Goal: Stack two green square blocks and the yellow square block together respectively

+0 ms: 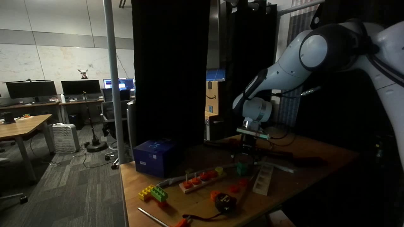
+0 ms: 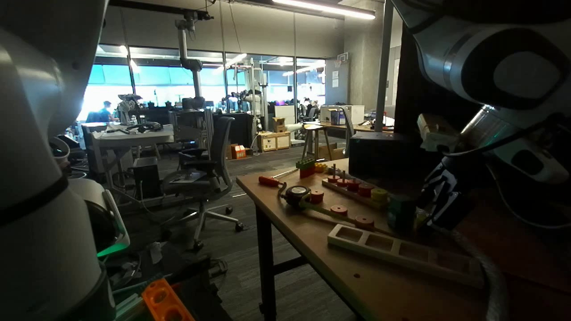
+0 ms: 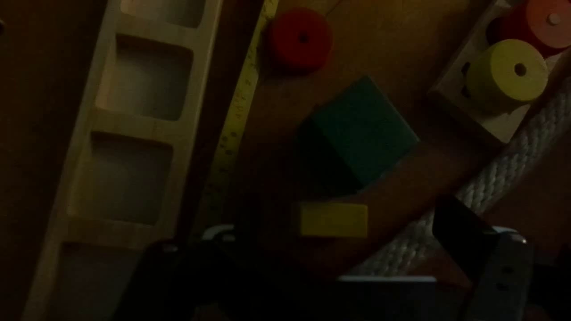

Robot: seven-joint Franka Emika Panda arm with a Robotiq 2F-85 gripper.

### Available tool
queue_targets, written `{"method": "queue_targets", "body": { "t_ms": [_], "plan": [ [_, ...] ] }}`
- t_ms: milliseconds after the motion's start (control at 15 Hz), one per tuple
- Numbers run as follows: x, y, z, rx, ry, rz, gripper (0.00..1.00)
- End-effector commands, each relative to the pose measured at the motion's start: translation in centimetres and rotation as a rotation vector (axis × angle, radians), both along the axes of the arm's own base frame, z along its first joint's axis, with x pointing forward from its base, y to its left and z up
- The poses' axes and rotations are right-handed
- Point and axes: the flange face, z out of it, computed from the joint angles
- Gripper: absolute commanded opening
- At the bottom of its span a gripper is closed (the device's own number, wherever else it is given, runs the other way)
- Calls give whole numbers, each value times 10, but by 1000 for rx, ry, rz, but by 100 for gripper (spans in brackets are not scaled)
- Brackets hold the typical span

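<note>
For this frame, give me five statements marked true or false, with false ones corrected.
1. The gripper is open, not holding the yellow block. True.
2. The yellow block is stacked on another block. False: it is beside the green piece (one block or two, unclear).
3. The tape measure has its tape pulled out. True.
4. Every disc on the peg board is red. False: the yellow disc sits at one end.
5. The blue box stands on the table. True.
</note>
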Motion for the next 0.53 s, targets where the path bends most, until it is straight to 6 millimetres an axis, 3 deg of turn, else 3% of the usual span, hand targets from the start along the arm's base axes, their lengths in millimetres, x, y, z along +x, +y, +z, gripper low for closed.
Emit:
{"method": "queue_targets", "body": {
  "t_ms": [0, 400, 467],
  "plan": [
    [8, -4, 3, 15, 2, 32, 100],
    [10, -6, 3, 15, 5, 43, 100],
    [11, -6, 3, 13, 4, 45, 95]
  ]
}}
